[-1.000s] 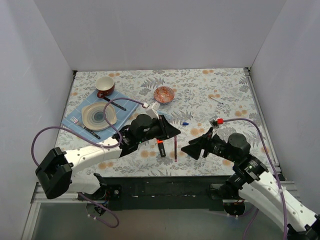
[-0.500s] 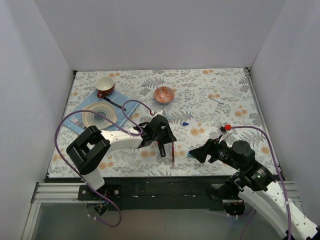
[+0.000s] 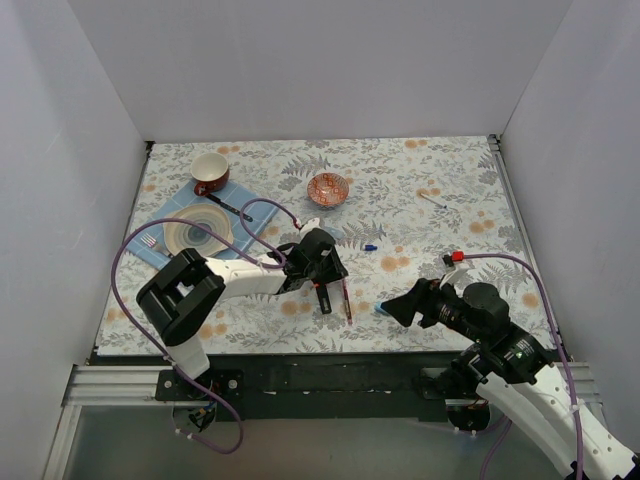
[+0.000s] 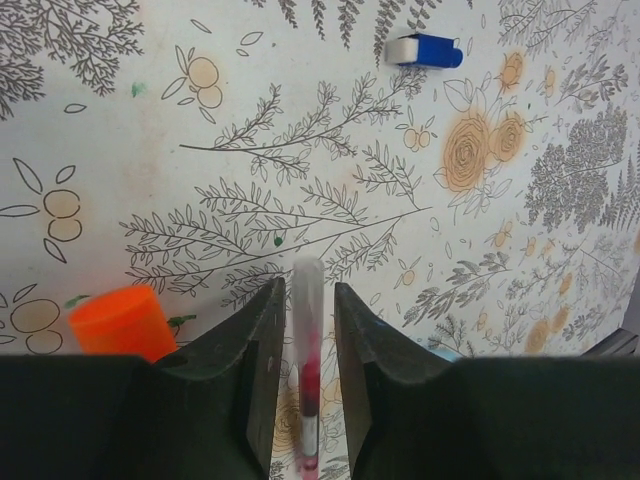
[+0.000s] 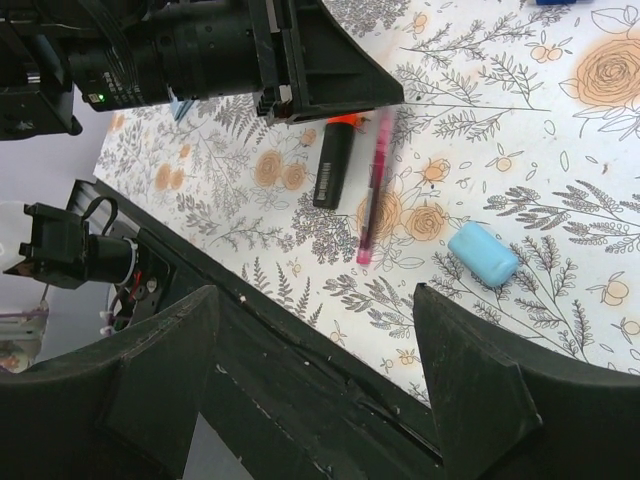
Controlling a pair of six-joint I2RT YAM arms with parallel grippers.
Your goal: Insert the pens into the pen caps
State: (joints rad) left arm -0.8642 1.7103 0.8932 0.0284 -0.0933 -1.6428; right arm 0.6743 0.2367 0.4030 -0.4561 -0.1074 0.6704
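The left claw [image 4: 303,295] is down low over the flowered table [image 3: 450,190], its fingers [image 4: 262,350] a narrow way apart with the far end of the red pen [image 4: 308,340] lying between them. From the wrist view a thin strip of table shows on each side of the pen, so the fingers flank it rather than pinch it; whether either one brushes it I cannot tell. The pen lies flat on the table and runs back toward the near edge. Just to its left lies the black marker [image 5: 333,165], roughly parallel to it and a little apart, its orange end up by the left claw; whether that orange is a cap or the tip I cannot tell. The dark blue cap [image 4: 428,50] lies on its side farther up the table, well clear of the pen's end and a bit to the right. The light blue cap [image 5: 483,254] lies on its side near the front edge, to the right of the pen. The right claw [image 5: 315,300] hangs at the near edge with its fingers spread wide and nothing between them, close to the light blue cap. Off at the far left I can see a plate [image 3: 195,232] on a blue mat, a cup [image 3: 210,170] behind it, and a small red bowl [image 3: 328,188] toward the middle.
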